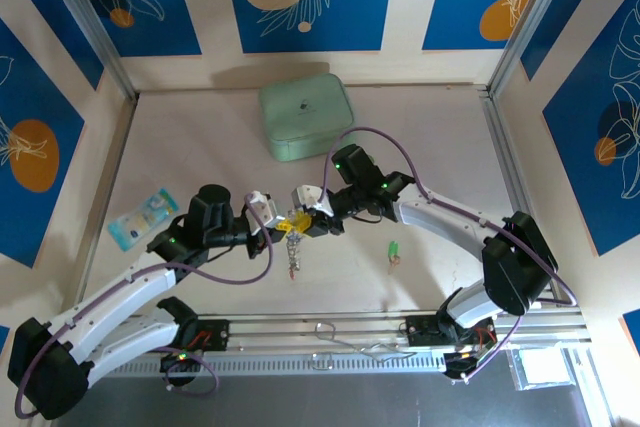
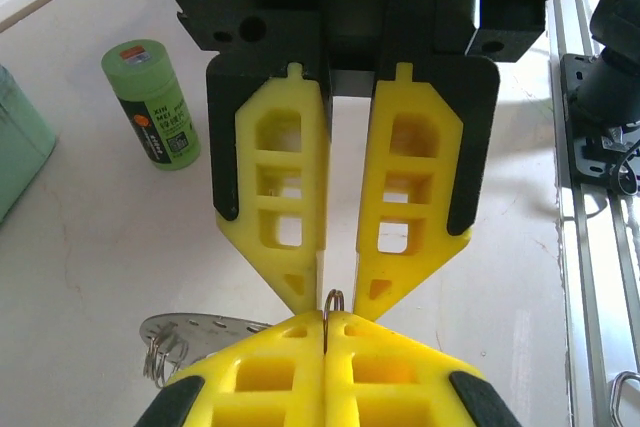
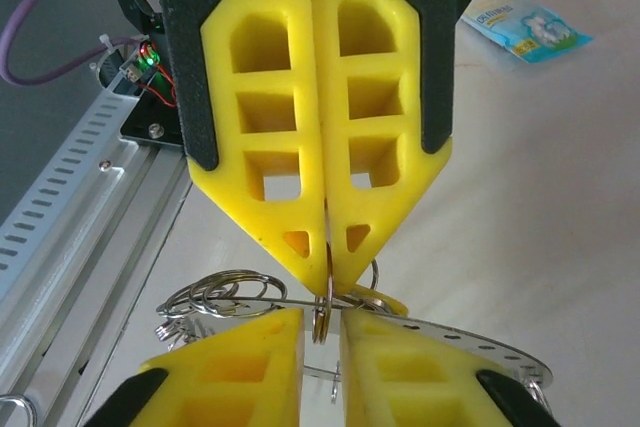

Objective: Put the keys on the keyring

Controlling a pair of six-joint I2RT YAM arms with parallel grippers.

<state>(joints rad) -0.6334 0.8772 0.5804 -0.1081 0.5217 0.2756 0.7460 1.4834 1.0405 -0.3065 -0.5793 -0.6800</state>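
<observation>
**Two tools meet above the surface**

We see the left tool [image 1: 281,225] and the right tool [image 1: 303,224] tip to tip, with the keyring [image 1: 292,253] dangling beneath them. A mint-green case [image 1: 305,119] lies behind them. A blue packet [image 1: 143,217] sits to the left and a small green cylinder [image 1: 394,250] to the right.

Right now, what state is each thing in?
left gripper: shut, tip to tip with the right one.
right gripper: closing on the keyring.
keyring: pinched at the fingertips.
mint-green case: closed.
green cylinder: upright.
blue packet: lying flat.
</observation>
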